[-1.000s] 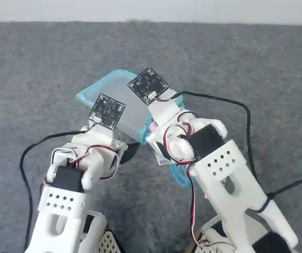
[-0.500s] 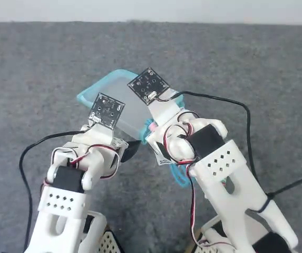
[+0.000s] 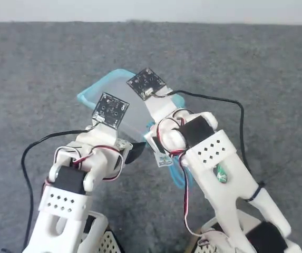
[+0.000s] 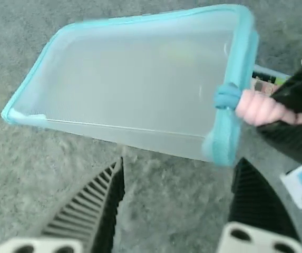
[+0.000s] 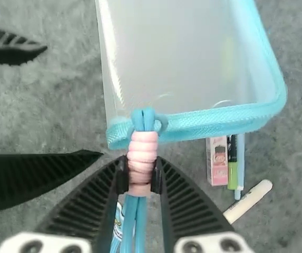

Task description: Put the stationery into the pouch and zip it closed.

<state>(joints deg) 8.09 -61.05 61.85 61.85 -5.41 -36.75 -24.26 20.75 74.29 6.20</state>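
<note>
A grey, carpet-like cover (image 3: 35, 63) lies over the whole table, and a pale strip of wall (image 3: 151, 10) runs along its far edge. Nearest the camera in the high view the two white arms rise from their bases, the left arm (image 3: 69, 184) and the right arm (image 3: 224, 174) leaning in toward each other, each trailing a black cable (image 3: 29, 153).

The left gripper (image 4: 179, 168) hangs low over bare cover with its fingers spread wide and nothing between them, just short of the pouch's near edge. The right gripper (image 5: 140, 169) is pressed onto the pink zipper pull (image 5: 141, 145) at the pouch's corner, and a teal cord (image 5: 132, 226) runs back from the pull between the jaws. A small white label (image 3: 164, 161) lies near this gripper.

Beyond both grippers the pouch (image 5: 182, 52), translucent with teal edging, lies flat on the cover. The stationery (image 5: 227, 158), a small pink block and two pens, lies on the cover outside the pouch, just beside its zipper edge, with a white stick (image 5: 248, 202) near them.
</note>
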